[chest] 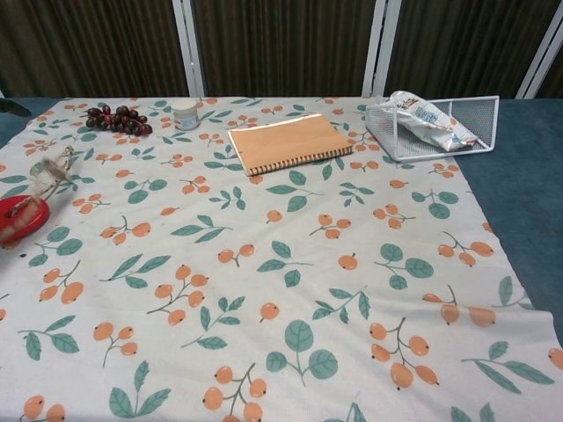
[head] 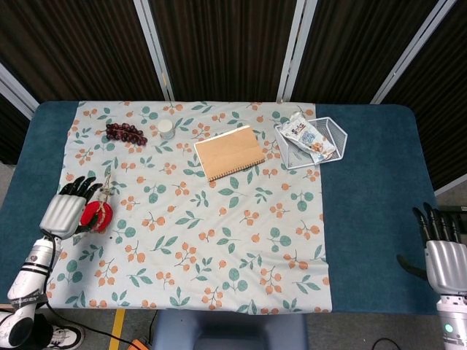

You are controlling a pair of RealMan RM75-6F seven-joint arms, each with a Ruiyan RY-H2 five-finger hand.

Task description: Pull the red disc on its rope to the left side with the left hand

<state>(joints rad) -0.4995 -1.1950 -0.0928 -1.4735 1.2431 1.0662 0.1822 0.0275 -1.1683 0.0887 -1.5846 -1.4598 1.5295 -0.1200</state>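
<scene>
The red disc (head: 97, 216) lies tilted at the left edge of the floral cloth (head: 219, 240), right against my left hand (head: 67, 210). Its rope (head: 106, 191) is bunched up above the disc, beside the fingertips, and the hand seems to pinch it by the thumb while the other fingers point away from me. In the chest view the disc (chest: 18, 219) shows at the left border with the rope (chest: 53, 171) standing up from it; of the hand itself only a black fingertip shows, at that frame's upper left edge. My right hand (head: 442, 251) hangs off the table's right front corner, fingers straight and holding nothing.
At the back of the cloth are dark grapes (head: 125, 133), a small white jar (head: 167, 129) and a brown notebook (head: 228, 152). A white wire basket (head: 332, 131) holding a snack bag (head: 308, 135) stands at the back right. Bare blue table (head: 365, 219) lies to the right.
</scene>
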